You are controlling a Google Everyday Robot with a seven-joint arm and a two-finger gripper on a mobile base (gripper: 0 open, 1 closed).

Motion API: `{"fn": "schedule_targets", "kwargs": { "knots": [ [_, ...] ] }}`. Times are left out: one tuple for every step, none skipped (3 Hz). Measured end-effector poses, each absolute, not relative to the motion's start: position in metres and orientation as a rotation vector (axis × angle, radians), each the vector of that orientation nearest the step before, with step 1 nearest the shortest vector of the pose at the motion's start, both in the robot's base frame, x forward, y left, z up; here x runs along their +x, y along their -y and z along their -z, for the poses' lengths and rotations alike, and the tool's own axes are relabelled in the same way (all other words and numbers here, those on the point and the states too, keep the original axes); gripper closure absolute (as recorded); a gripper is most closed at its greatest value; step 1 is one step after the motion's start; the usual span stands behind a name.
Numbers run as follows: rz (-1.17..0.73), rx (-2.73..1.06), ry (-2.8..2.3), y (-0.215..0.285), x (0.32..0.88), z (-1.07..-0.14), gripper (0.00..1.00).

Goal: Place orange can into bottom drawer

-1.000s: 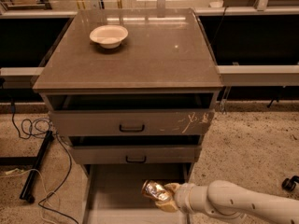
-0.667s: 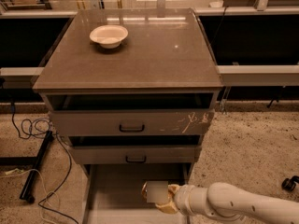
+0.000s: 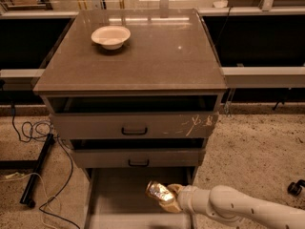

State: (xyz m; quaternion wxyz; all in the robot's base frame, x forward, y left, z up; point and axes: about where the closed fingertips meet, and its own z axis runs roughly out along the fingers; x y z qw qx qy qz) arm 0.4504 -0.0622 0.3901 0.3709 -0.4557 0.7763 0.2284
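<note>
Orange can [image 3: 158, 191] lies tilted in the end effector [image 3: 169, 198], which clasps its right end, at lower centre of the frame over the open bottom drawer [image 3: 119, 194]. A white bowl [image 3: 111, 36] rests on the worktop [image 3: 157, 56], upper left.

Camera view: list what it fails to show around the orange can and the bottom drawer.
Bottom drawer: front end cut off by the lower picture edge.
Orange can: right end hidden inside the gripper, which grips it over the drawer; contact with the drawer floor unclear.
Arm: runs off the lower right corner; base unseen.
Upper drawers: insides dark under the cabinet top.
</note>
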Motion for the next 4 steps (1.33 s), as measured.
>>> {"fn": "schedule_targets", "kwargs": {
  "knots": [
    [-0.565,-1.165,-1.952,0.066,0.469,-0.366,1.0],
    [-0.589,-1.122,-1.964,0.071,0.473,-0.317,1.0],
    [-0.59,-1.122,-1.964,0.071,0.473,-0.317,1.0],
    [-0.593,-1.142,-1.953,0.062,0.484,-0.312,1.0]
  ]
}}
